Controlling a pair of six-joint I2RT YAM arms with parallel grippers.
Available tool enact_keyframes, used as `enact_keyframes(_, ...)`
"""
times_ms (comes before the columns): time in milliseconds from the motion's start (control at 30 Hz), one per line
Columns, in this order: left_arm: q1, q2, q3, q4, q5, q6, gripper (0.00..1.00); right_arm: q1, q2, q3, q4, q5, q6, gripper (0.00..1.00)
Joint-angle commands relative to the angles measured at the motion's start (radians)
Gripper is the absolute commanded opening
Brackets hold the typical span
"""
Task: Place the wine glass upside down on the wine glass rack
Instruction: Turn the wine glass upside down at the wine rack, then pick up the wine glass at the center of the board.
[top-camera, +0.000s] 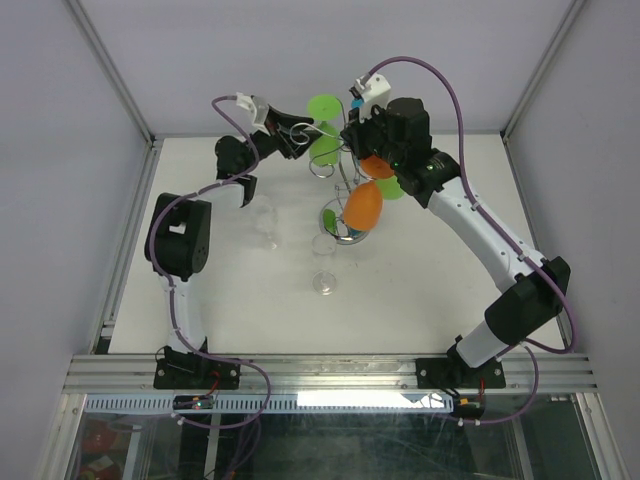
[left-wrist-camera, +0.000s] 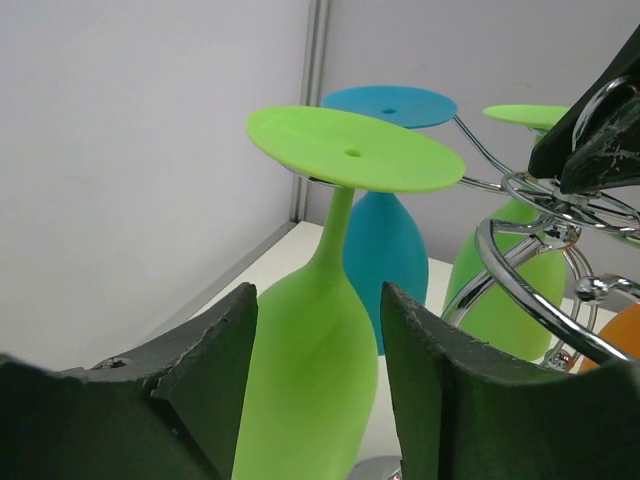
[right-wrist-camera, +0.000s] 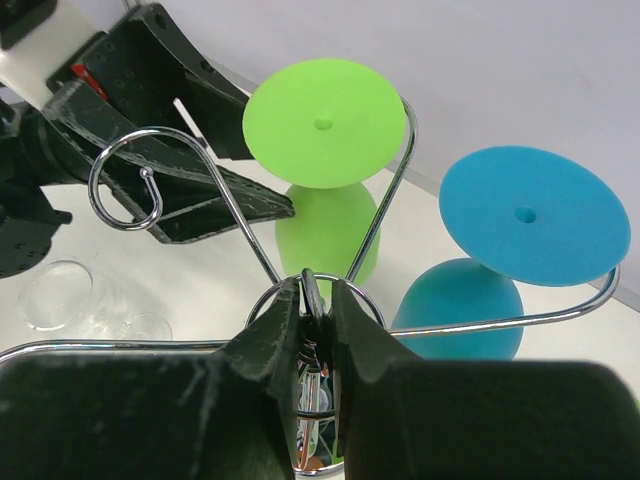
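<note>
Looking at the green wine glass (left-wrist-camera: 310, 370), you see it hangs by its foot on the wine glass rack (left-wrist-camera: 530, 305). It is straight up and down, with its flat foot at 12 o'clock and its bowl mouth at 6. Your left pincer (left-wrist-camera: 322, 300) is nearest. Its fingers sit at 9 and 3 around the bowl, apart, with a thin gap on one side. Your right pincer (right-wrist-camera: 318, 300) is squeezed shut on the top of the rack's post.
</note>
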Motion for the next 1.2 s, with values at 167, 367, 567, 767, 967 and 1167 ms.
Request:
enact_keyframes(167, 0.077, -0.218, -0.106, -0.148, -0.106, 0.124, 0.58, 0.008, 0.021, 0.033, -0.054, -0.030, 0.008, 0.09)
enact_keyframes(367, 0.123, -0.321, -0.228, -0.173, -0.152, 0.105, 0.63, 0.007, 0.011, 0.032, -0.053, -0.036, 0.010, 0.23)
enact_keyframes(567, 0.124, -0.464, -0.307, -0.347, -0.252, 0.147, 0.66, 0.008, -0.019, 0.026, -0.044, -0.038, 0.016, 0.40)
enact_keyframes(767, 0.123, -0.639, -0.385, -0.516, -0.371, 0.174, 0.70, 0.008, -0.063, 0.030, -0.035, -0.030, 0.028, 0.49)
enact_keyframes(967, 0.123, -0.779, -0.407, -0.713, -0.460, 0.197, 0.81, 0.008, -0.125, 0.017, -0.022, 0.014, 0.030, 0.55)
enact_keyframes(1167, 0.123, -0.931, -0.460, -0.862, -0.588, 0.227, 0.99, 0.008, -0.218, -0.038, 0.005, 0.067, 0.032, 0.63)
